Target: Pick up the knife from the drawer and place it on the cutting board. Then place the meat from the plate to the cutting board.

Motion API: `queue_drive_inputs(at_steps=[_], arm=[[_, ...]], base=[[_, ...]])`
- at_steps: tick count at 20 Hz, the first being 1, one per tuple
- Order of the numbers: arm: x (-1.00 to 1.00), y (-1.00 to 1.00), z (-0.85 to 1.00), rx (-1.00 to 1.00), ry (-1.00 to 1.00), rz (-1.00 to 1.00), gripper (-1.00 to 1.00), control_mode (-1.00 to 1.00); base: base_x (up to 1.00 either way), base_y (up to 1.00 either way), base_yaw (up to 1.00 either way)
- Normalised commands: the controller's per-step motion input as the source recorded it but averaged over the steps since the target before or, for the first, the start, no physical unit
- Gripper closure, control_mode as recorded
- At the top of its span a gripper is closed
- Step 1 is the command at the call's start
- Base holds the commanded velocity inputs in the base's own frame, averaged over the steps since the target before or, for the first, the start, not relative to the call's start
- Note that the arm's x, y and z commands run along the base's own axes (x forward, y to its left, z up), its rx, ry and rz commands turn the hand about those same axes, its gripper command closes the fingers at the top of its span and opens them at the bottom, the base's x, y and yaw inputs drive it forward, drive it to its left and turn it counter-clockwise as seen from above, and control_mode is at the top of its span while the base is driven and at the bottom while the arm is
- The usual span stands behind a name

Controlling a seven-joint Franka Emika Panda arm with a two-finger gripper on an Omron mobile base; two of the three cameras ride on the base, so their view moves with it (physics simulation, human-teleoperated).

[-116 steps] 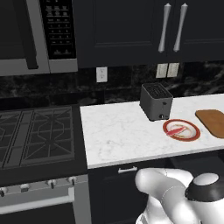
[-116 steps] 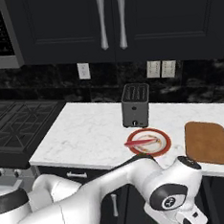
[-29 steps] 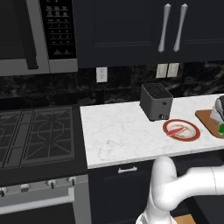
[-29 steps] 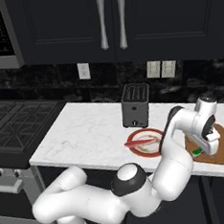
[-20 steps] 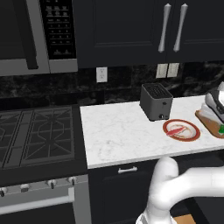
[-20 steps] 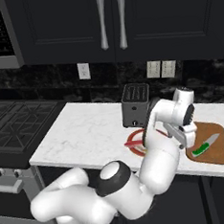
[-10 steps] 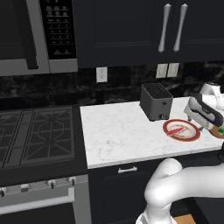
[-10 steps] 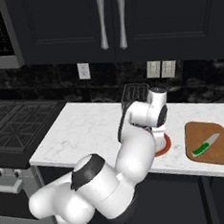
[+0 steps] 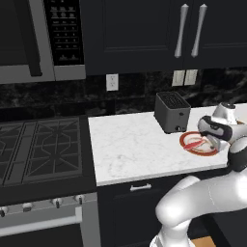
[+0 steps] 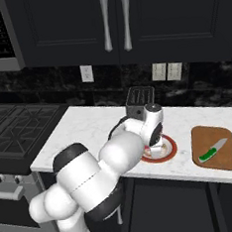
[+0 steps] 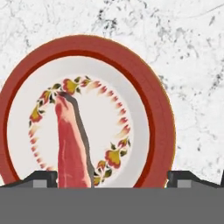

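The plate has a red rim, and the meat, a reddish-pink strip, lies across its cream centre. My gripper hangs open just above it, fingertips wide apart, the meat nearer the left one. In the base views the gripper points down over the plate on the white counter. The knife, with a green handle, lies loose on the brown cutting board, right of the plate and clear of my gripper.
A dark toaster stands just behind and left of the plate. A gas stove adjoins the counter's left end. Dark wall cabinets hang above. Bare marble counter stretches left of the plate.
The arm has swung left from the cutting board to above the plate. The knife now lies on the board, free of the open gripper.
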Motion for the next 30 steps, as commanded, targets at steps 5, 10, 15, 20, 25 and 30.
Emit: queue_drive_inputs(at_steps=[5,10,15,20,25,30], arm=[[0.29,-0.02,-0.03,0.0,-0.01,0.07,-1.0,-1.0],[0.27,-0.12,0.07,0.01,0.09,0.12,-1.0,-1.0],[0.16,-0.24,0.0,0.06,0.1,0.16,-1.0,-1.0],[0.15,-0.12,-0.02,0.1,0.03,0.13,-1.0,-1.0],[0.16,0.0,-0.03,0.07,0.01,0.05,-1.0,-1.0],[0.08,0.0,-0.19,0.01,0.09,0.0,-1.0,-1.0]], base=[[0.0,0.0,0.0],[0.0,0.0,0.0],[0.0,0.0,0.0],[0.0,0.0,0.0],[0.0,0.0,0.0],[0.0,0.0,0.0]])
